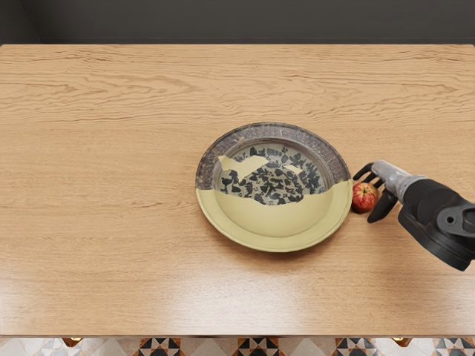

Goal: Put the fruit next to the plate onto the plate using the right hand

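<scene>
A small red apple [364, 196] lies on the wooden table just right of the plate [326, 222], almost touching its rim. The plate is round, yellow at the front and grey-brown at the back, with a dark speckled pattern inside. My right hand [373, 190] comes in from the right edge and sits against the apple's right side. Its dark fingers [383, 207] curve around the fruit above and below, spread and not closed on it. The apple rests on the table. The left arm does not show.
The wooden table [111, 185] stretches wide to the left and behind the plate. Its front edge runs along the bottom, with patterned floor tiles below. A dark wall stands beyond the far edge.
</scene>
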